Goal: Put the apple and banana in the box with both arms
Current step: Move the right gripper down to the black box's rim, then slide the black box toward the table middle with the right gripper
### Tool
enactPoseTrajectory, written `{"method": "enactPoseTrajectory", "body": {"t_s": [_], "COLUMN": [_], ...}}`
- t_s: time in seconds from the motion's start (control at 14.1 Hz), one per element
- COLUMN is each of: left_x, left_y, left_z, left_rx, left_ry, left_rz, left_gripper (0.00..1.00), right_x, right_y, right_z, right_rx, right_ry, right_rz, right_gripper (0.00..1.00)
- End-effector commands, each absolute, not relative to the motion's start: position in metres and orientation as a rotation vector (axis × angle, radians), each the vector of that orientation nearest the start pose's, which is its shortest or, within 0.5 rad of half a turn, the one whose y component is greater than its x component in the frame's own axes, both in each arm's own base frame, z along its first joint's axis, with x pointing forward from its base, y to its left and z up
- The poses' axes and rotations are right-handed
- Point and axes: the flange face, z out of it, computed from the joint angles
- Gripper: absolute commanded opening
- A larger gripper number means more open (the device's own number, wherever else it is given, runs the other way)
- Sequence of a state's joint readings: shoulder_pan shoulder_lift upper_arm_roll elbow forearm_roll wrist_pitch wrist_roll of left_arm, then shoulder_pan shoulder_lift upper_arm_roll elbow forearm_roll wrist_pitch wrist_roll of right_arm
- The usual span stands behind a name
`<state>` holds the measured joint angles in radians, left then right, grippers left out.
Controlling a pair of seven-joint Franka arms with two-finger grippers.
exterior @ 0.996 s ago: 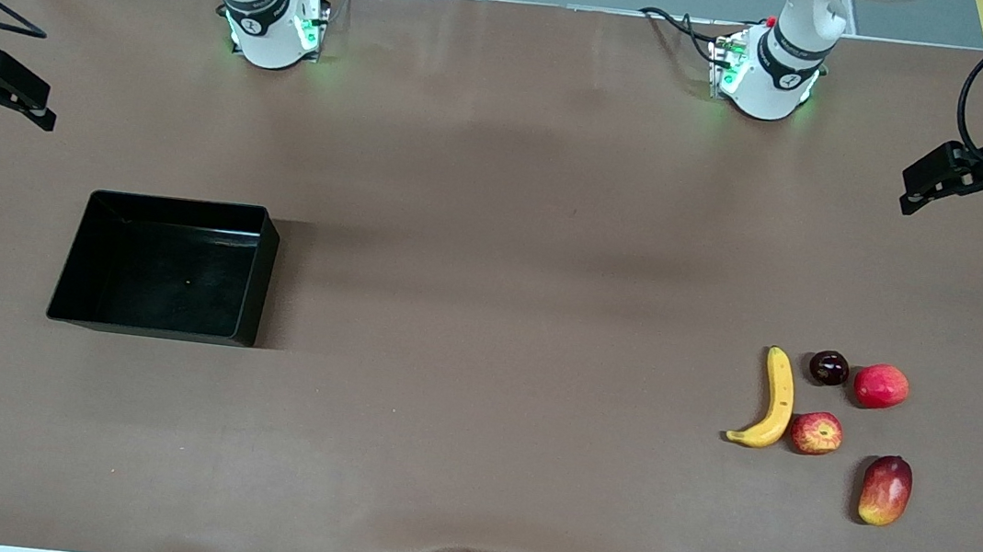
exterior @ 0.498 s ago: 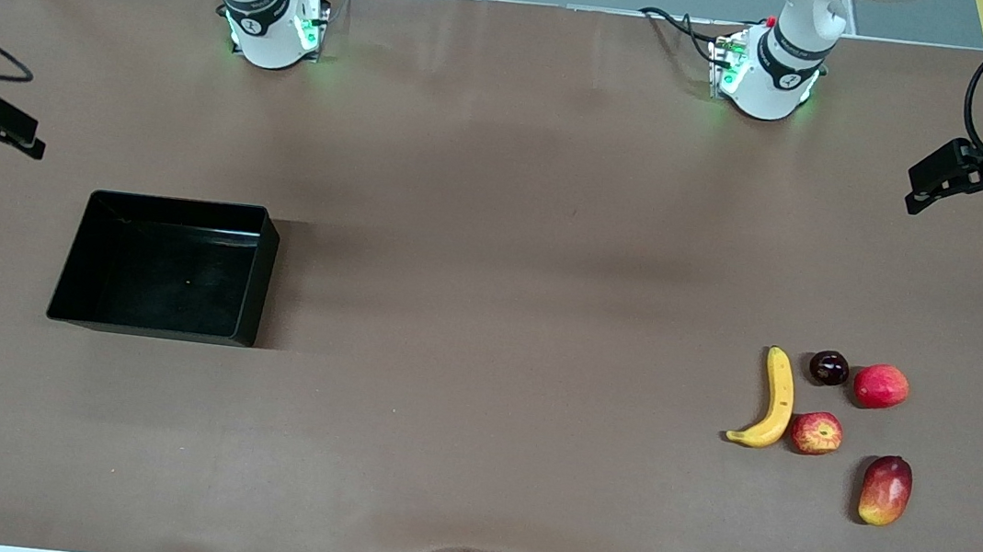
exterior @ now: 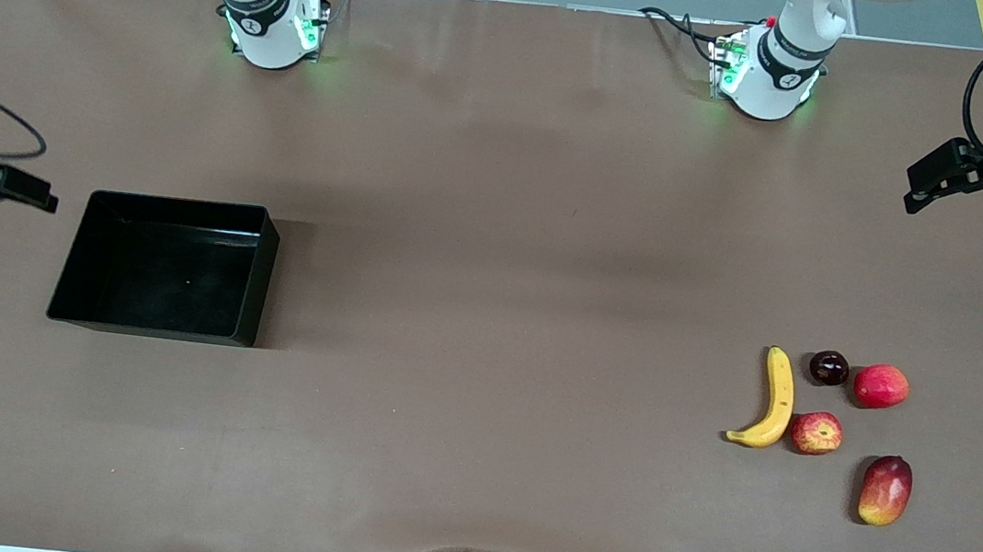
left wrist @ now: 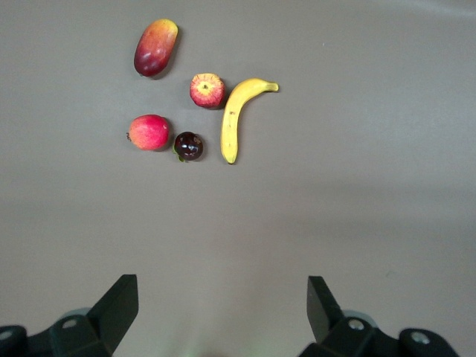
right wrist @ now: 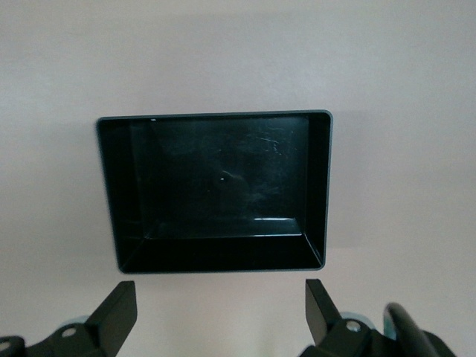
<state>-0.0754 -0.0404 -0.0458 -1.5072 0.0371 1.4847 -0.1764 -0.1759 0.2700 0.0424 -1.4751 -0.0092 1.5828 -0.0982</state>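
The apple point(exterior: 816, 433) lies beside the banana point(exterior: 771, 400) on the brown table toward the left arm's end. Both also show in the left wrist view, the apple point(left wrist: 207, 90) and the banana point(left wrist: 238, 115). The black box point(exterior: 169, 267) stands empty toward the right arm's end and sits in the middle of the right wrist view point(right wrist: 216, 256). My left gripper point(exterior: 923, 188) is open and empty, up in the air over the table's edge, well apart from the fruits. My right gripper point(exterior: 29, 191) is open and empty, over bare table just beside the box.
A plain pinkish-red fruit point(exterior: 881, 386), a small dark round fruit point(exterior: 829, 367) and a red-yellow mango point(exterior: 885, 489) lie close around the apple and banana. The two arm bases point(exterior: 275, 24) stand along the table edge farthest from the front camera.
My right gripper has moved toward the front camera, from beside the table's edge to just beside the box. My left gripper has barely shifted. The fruits and box have not moved.
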Motion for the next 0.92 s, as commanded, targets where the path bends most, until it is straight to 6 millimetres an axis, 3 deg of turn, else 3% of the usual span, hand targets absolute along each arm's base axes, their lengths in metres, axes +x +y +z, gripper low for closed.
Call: {"method": "enactPoseTrajectory", "body": {"t_s": [0.0, 0.14, 0.43, 0.71, 0.85], "left_x": [0.528, 0.528, 0.528, 0.53, 0.53], "left_y": [-0.057, -0.058, -0.055, -0.048, -0.051], "left_z": [0.672, 0.672, 0.671, 0.672, 0.672], "left_rx": [-3.103, -3.101, -3.101, -3.102, -3.102], "left_ry": [-0.111, -0.111, -0.121, -0.142, -0.135], "left_rz": [-0.023, -0.023, -0.021, -0.025, -0.025], "left_gripper": [1.0, 1.0, 1.0, 1.0, 1.0], "right_x": [0.633, 0.632, 0.623, 0.61, 0.6], "right_y": [-0.123, -0.147, -0.19, -0.204, -0.197], "right_z": [0.474, 0.443, 0.371, 0.323, 0.299], "right_rx": [-3.103, -3.098, -3.092, -3.08, -3.069], "right_ry": [0.071, 0.121, -0.046, -0.011, -0.02], "right_rz": [0.279, 0.275, 0.218, 0.241, 0.276], "right_gripper": [1.0, 1.0, 1.0, 1.0, 1.0]}}
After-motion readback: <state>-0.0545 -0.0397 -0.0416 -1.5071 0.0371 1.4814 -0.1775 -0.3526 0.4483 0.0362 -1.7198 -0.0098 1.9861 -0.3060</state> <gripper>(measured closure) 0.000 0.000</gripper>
